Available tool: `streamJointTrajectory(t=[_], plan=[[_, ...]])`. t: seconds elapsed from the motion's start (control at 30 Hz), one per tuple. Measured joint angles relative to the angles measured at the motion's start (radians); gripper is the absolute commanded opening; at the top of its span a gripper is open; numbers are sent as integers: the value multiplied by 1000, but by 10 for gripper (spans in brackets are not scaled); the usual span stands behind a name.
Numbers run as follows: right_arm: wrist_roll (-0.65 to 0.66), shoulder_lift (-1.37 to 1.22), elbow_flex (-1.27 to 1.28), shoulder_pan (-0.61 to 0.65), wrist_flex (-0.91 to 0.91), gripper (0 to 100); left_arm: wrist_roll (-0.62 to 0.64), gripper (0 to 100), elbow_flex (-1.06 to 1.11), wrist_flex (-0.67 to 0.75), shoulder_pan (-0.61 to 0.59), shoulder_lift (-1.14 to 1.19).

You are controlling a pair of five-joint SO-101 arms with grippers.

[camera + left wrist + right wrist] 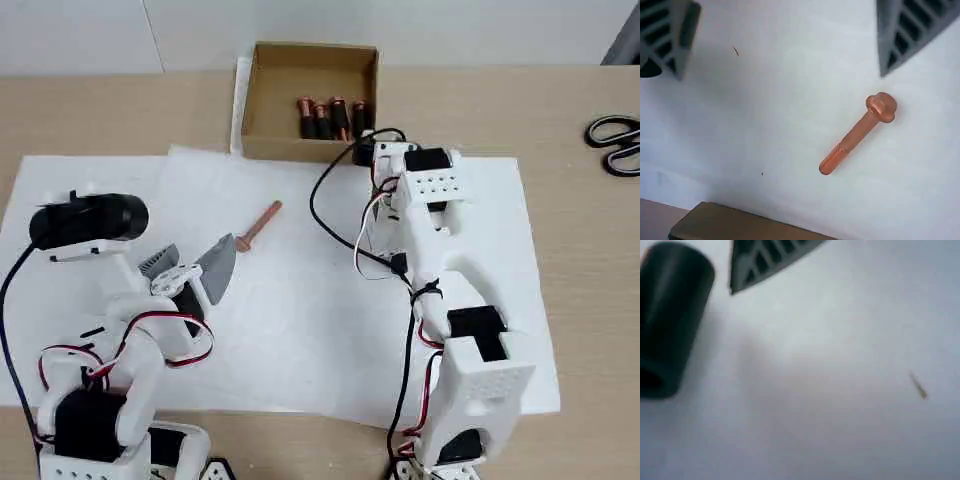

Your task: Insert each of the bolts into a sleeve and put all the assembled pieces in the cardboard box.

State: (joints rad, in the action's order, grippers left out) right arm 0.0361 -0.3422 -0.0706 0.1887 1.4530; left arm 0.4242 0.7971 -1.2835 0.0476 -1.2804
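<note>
The loose bolt (259,224) lies flat on the white paper (300,330), left of the sheet's middle in the high view, with its flanged head toward 7 o'clock and its threaded tip toward 1 o'clock. Nothing touches it.

Just off the head, at 8 o'clock from it, hangs the left gripper (190,263). Its grey fingers (910,30) are spread wide and hold nothing, and in the left wrist view the bolt sits clear of both.

From the bolt, the cardboard box (262,100) stands at 1 o'clock, on the bare table (100,110) at the paper's far edge. Inside it, toward the 5 o'clock corner, a row of assembled pieces (330,118) lies side by side — copper ends toward 12 o'clock, black sleeves toward 6.

The right arm (430,200) stretches toward 12 o'clock, and the right gripper (363,152) is over the paper, well short of the box. Whether that claw is open or closed cannot be told. In the right wrist view a black sleeve (670,320) lies on its side on the paper, close to the gripper.

A pair of scissors (615,145) rests at the table's 3 o'clock edge — well apart from everything else.
</note>
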Motion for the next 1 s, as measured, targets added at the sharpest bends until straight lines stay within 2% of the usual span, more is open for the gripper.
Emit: streamJointTrajectory(t=[0.37, 0.47, 0.53, 0.77, 0.87, 1.0], plan=[[0, 3, 118, 0, -140, 149, 0, 236, 0, 0, 0, 0], [0, 14, 141, 0, -160, 87, 0, 236, 0, 0, 0, 0], [0, 15, 143, -6, -161, 2, 0, 236, 0, 0, 0, 0], [0, 20, 143, -9, -161, 3, 0, 236, -6, -5, 0, 2], [0, 28, 143, -9, -160, 3, 0, 236, -63, -63, 0, 15], [11, 84, 112, 2, -57, 3, 0, 236, -173, -132, -2, 137]])
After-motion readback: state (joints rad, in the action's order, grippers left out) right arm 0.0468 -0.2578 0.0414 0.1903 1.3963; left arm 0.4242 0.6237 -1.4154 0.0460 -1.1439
